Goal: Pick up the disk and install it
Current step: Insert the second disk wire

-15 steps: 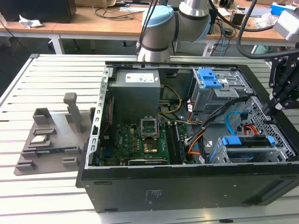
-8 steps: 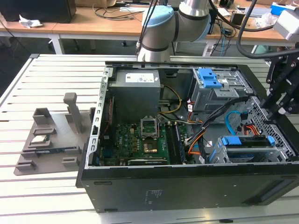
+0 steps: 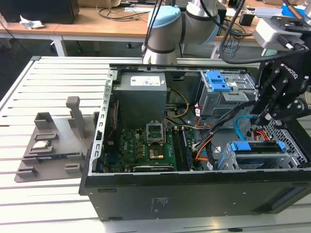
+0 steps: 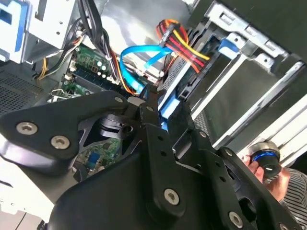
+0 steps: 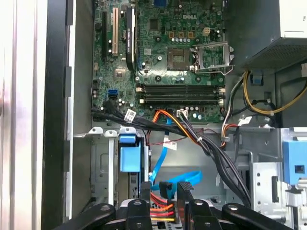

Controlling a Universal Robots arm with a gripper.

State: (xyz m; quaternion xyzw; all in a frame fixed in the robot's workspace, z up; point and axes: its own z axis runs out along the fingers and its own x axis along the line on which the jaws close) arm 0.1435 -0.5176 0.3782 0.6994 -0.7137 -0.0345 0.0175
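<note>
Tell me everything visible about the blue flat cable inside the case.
The blue flat cable looks like a thin, glossy plastic ribbon, bright blue, bent into a loose loop. It lies inside the open computer case beside the drive cage, close to the red, yellow and orange wire bundle, just beyond the claw.

White slatted table (image 3: pixel 58 82): open computer case (image 3: pixel 194 189) on it; grey fixture (image 3: pixel 53 141) beside, exterior view's left.
</note>
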